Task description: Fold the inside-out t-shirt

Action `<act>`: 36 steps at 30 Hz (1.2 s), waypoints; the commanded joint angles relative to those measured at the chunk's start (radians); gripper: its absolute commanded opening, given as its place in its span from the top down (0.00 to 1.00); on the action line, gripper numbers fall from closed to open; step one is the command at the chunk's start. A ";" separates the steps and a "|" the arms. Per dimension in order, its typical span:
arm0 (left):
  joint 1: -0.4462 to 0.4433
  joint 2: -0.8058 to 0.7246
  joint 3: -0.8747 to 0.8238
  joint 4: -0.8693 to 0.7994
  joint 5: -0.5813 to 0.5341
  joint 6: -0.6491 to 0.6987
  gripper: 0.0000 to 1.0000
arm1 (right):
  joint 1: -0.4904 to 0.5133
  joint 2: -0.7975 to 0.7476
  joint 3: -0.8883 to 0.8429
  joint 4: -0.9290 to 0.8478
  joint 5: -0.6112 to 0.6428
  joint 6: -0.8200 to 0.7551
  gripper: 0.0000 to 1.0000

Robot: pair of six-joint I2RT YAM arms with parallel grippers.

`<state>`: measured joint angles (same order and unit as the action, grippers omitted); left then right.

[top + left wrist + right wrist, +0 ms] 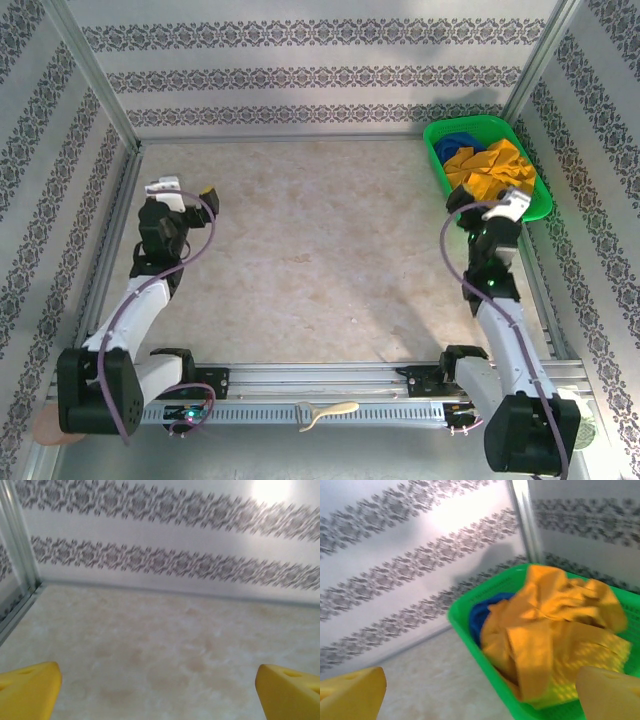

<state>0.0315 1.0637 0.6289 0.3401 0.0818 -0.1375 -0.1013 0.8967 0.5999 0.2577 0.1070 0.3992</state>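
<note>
Two grippers stand with jaws apart, both empty.

Left gripper (160, 692): the left wrist view places its yellow fingers (30, 690) at the two bottom corners of the frame, set wide, with bare table (165, 640) between them. Past the fingers the table runs to a patterned wall (165, 560). A metal corner post (20, 545) stands at the left. The top view supplies the wider position: the left gripper (187, 192) sits over the left side of the table (330, 250), well apart from the green basket (432, 150).

Right gripper (480, 692): the right wrist view shows its fingers (352, 692) equally wide apart at the bottom corners. Ahead of them lies the green basket (470, 630). The inside-out t-shirt (545, 630) is inside it, orange-yellow, crumpled in a loose heap of folds. It lies partly over a dark blue garment (480, 612) at the far side of the basket. The view is blurred, so contact between the right-hand finger and the basket cannot be told.

The top view gives the layout that the close view lacks. The right gripper (508, 205) is at the near edge of the basket, which stands in the far right corner of the table beside the right wall. There the inside-out t-shirt (495, 170) fills the near part of the basket, and the dark blue garment (458, 142) shows in the far part.
</note>
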 commanded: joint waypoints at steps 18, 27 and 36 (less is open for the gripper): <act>-0.446 0.131 0.200 -0.329 -0.038 -0.177 0.01 | -0.096 0.884 1.049 -0.844 0.107 0.232 0.05; -0.511 0.243 0.227 -0.284 0.000 -0.206 0.01 | -0.104 1.104 1.222 -0.949 0.166 0.371 0.05; -0.518 0.246 0.237 -0.303 0.020 -0.204 0.01 | -0.107 1.243 1.264 -0.937 0.100 0.434 0.14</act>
<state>-0.4721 1.3247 0.8436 0.0151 0.0925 -0.3233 -0.2012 2.0949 1.8137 -0.6670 0.2401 0.8112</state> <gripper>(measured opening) 0.993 0.871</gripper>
